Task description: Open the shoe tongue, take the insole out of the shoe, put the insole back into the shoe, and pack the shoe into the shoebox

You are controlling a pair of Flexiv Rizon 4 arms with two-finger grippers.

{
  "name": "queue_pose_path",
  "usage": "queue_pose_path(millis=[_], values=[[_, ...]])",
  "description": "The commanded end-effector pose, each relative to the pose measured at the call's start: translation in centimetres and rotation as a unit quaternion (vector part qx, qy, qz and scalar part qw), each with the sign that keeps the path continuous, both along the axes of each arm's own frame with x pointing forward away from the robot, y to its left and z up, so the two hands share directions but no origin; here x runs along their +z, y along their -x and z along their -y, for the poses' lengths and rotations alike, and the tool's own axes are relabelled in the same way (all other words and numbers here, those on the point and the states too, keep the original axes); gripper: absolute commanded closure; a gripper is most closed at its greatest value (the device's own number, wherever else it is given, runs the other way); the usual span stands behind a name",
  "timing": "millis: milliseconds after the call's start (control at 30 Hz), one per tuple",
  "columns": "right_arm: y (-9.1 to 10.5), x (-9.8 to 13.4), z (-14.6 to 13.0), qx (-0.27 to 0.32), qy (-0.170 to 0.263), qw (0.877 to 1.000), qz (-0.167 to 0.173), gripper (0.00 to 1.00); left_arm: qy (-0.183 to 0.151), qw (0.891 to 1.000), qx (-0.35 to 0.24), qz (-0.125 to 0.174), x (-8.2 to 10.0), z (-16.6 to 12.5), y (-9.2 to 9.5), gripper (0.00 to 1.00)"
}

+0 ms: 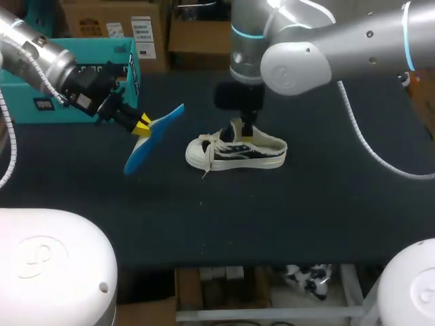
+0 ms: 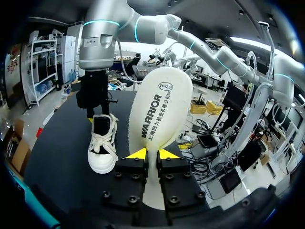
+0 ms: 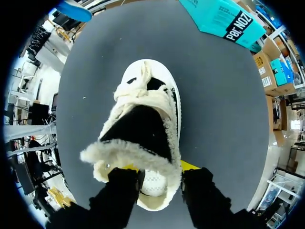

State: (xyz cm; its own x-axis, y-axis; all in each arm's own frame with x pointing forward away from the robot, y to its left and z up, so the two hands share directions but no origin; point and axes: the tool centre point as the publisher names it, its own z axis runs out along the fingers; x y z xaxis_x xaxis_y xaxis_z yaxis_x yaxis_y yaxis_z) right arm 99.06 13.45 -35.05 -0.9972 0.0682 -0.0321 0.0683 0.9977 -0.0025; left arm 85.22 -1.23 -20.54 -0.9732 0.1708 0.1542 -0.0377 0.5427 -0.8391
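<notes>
A dark, matte table [image 1: 326,217] lies under the left gripper [image 1: 143,124] and the right gripper [image 3: 159,167], stretching wide around both, with one tiny pale speck [image 1: 201,202] on its surface, well apart from either gripper.

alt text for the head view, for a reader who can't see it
The left gripper holds a blue insole above a dark table, left of a white shoe whose tongue the right gripper is closing on. A teal shoebox sits at the table's back left.

Left gripper [image 2: 152,154]: clamped on the insole [image 2: 161,105] by its middle
Insole: pale, upright, at twelve o'clock
Shoe [image 2: 103,149]: white, at ten o'clock, apart
</notes>
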Motion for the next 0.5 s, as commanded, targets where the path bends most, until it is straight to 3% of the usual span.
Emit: queue_pose_path(millis=[33, 267, 500], values=[[-0.2, -0.1, -0.5, -0.005, 0.069, 0.998, -0.003, 1.00, 0.003, 0.999, 0.032, 0.017, -0.3, -0.3, 0.5, 1.00], [-0.2, 0.4, -0.5, -0.021, 0.072, 0.997, 0.002, 1.00, 0.010, 1.000, 0.022, 0.007, -0.3, -0.5, -0.2, 1.00], [0.3, 1.4, 0.2, -0.070, 0.066, 0.995, -0.009, 1.00, 0.033, 0.999, -0.024, -0.005, 0.3, 0.0, -1.5, 1.00]])
